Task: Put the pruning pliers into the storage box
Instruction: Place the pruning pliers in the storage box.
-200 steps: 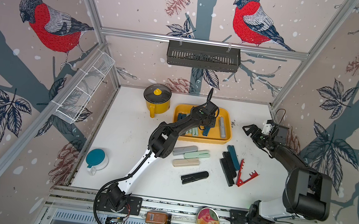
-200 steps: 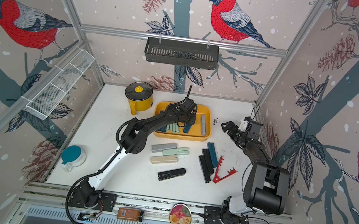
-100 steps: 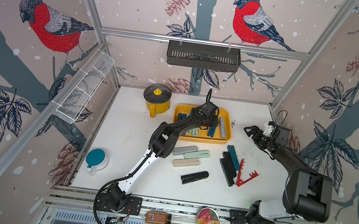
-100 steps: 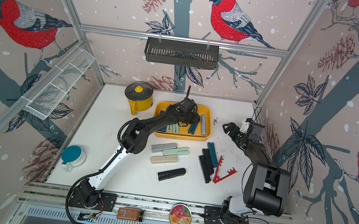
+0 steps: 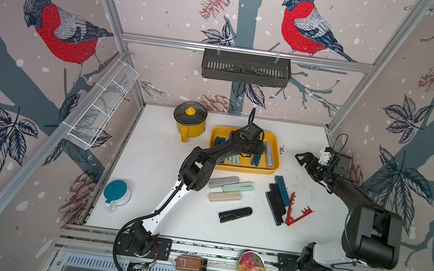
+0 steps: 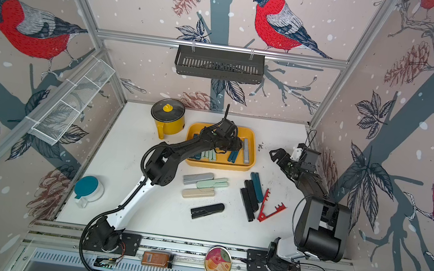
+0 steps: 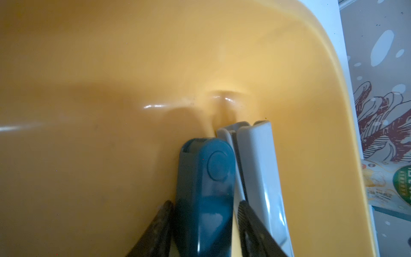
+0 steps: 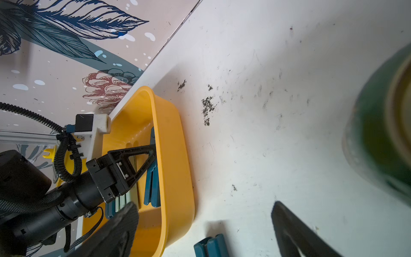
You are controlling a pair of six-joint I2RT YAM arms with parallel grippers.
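Note:
The storage box is a yellow tray at the back of the table. It holds several pruning pliers. My left gripper is down inside it, open. Its fingers stand either side of a teal plier on the tray floor, with a thin gap at one finger. A grey plier lies beside the teal one. On the table lie grey, mint, beige, black, teal and red pliers. My right gripper hangs open and empty right of the tray.
A yellow lidded pot stands left of the tray. A teal-lidded jar sits at the front left. A black slotted basket hangs on the back wall and a white wire basket on the left wall. A round tin and a brown bottle rest on the front rail.
My left gripper's jaws have parted from the teal plier, which now lies on the tray floor. The right arm has hardly moved.

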